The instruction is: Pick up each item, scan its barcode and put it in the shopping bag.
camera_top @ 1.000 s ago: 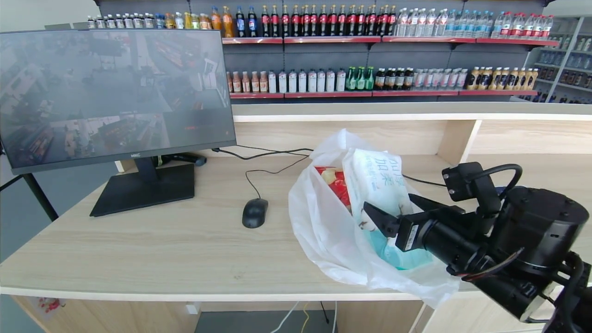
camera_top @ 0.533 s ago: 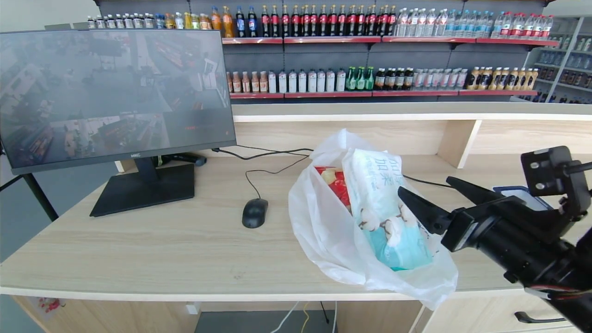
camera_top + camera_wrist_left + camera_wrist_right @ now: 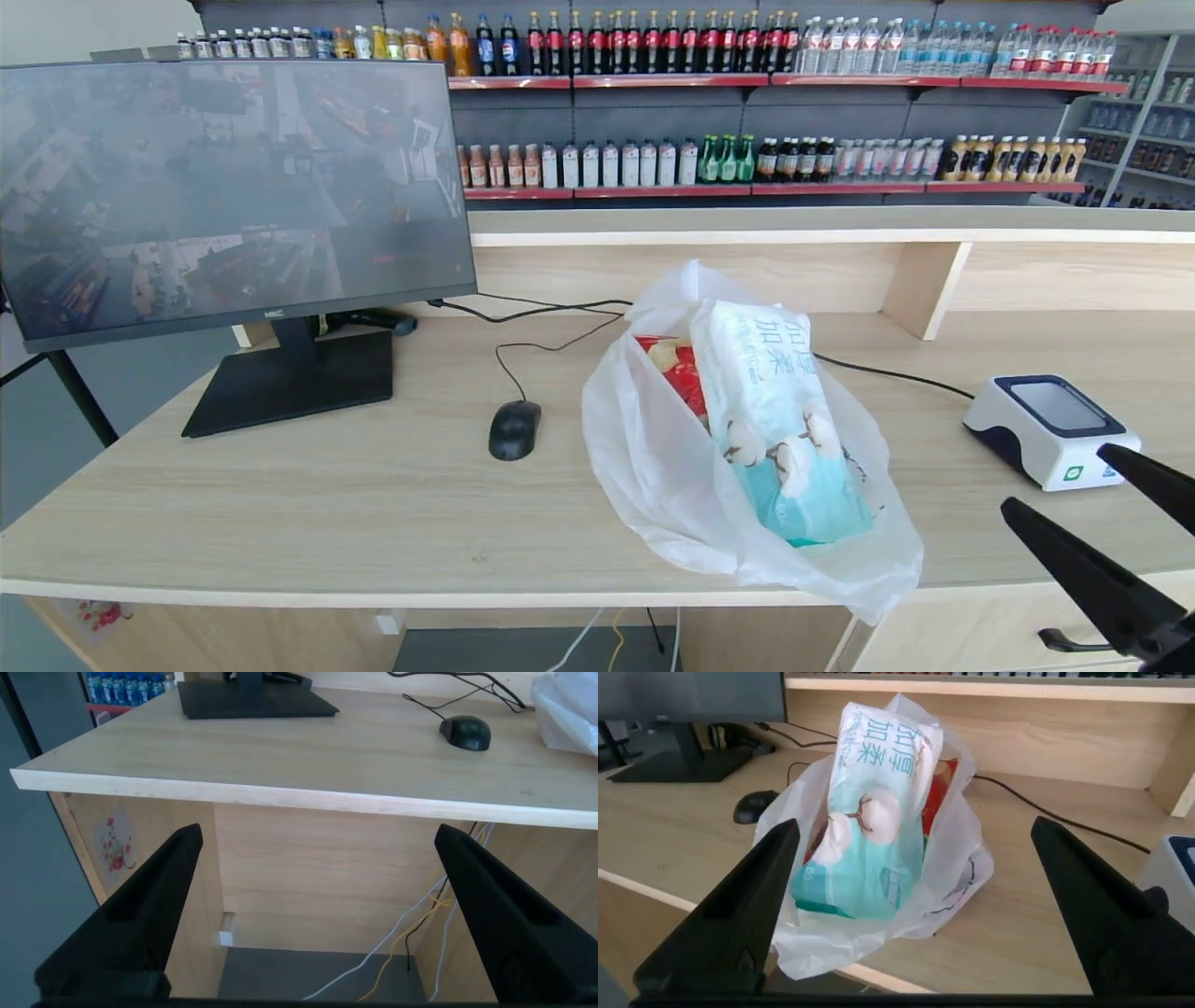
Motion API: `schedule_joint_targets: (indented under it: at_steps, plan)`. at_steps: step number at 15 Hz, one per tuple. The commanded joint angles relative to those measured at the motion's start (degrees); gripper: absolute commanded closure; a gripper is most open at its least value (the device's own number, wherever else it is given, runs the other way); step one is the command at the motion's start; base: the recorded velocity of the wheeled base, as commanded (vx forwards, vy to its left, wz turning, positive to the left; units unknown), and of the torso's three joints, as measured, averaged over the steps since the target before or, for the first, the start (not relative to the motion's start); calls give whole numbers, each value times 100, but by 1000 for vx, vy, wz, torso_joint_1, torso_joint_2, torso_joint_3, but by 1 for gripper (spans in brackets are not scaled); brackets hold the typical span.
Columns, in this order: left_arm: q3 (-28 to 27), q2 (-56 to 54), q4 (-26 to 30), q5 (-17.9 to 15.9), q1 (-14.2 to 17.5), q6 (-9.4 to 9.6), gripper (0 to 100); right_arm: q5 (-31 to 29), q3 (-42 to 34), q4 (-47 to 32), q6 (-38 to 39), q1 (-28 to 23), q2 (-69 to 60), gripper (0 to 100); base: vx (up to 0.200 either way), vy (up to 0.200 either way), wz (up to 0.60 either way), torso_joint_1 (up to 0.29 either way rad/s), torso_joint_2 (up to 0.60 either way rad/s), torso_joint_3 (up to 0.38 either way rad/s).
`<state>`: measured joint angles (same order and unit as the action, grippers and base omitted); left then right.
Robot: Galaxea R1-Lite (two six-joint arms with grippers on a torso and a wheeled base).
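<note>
You have open countertop (image 3: 327, 504) along the front edge, from the monitor base (image 3: 294, 381) and mouse (image 3: 514, 429) across to the shopping bag (image 3: 644, 467). The full bag blocks the middle. A narrower lane separates it from the barcode scanner (image 3: 1050, 431) on the right.

Setting's a shop checkout. A pale wood counter (image 3: 280, 504) stretches ahead and off to the left of the right gripper (image 3: 1053, 478), with a raised back ledge (image 3: 822, 224) and an upright divider panel (image 3: 920, 289) beyond it. Far left of that gripper there's a dark monitor (image 3: 233, 187) on a black stand (image 3: 289, 378), with a mouse (image 3: 514, 428) nearer. Behind it all is dark shelving (image 3: 747, 131) with red edges, packed with bottles (image 3: 653, 42). Ahead of the left gripper (image 3: 313, 835), under the counter, loose cables (image 3: 411, 943) hang over the grey floor (image 3: 280, 975).
</note>
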<state>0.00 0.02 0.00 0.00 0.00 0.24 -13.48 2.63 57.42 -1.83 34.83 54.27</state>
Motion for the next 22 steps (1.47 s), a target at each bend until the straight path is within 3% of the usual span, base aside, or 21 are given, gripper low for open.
schedule_joint_targets:
  at_steps: [1,3,4,5,8,9,11,13,15,17,19,22]
  plan:
    - [0,-2,0,0,0,2,0,-14,-246,-2622,-177,-2,-2641,0,0,0,0,0,0,0]
    - [0,-2,9,0,0,2,0,4,-61,-4986,-380,-38,-4170,0,0,0,0,0,0,0]
    - [0,-2,9,0,0,2,0,4,-61,-4986,-380,-38,-4170,0,0,0,0,0,0,0]
    - [0,-2,0,0,0,2,0,250,-8,-5838,-406,-2,-4715,0,0,0,0,0,0,0]
    - [0,-2,0,0,0,-7,0,742,-79,-5856,-424,6,-4794,0,0,0,0,0,0,0]
    - [0,-2,0,0,0,-7,0,1041,-105,-5856,-186,24,-4724,0,0,0,0,0,0,0]
    - [0,-2,0,0,0,-7,0,1041,-255,-5751,253,-125,-4584,0,0,0,0,0,0,0]
    - [0,-2,0,0,0,-7,0,1032,-255,-5751,227,-749,-4478,0,0,0,0,0,0,0]
    - [0,-2,0,0,0,2,0,1041,-255,-5751,95,-2226,-4285,0,0,0,0,0,0,0]
    - [0,-2,0,0,0,-7,0,1049,-255,-5751,-11,-3210,-4355,0,0,0,0,0,0,0]
    - [0,-2,0,0,0,-7,0,1058,-255,-5751,25,-3588,-4724,0,0,0,0,0,0,0]
    - [0,-2,0,0,0,2,0,1085,-255,-5751,359,-3483,-5427,0,0,0,0,0,0,0]
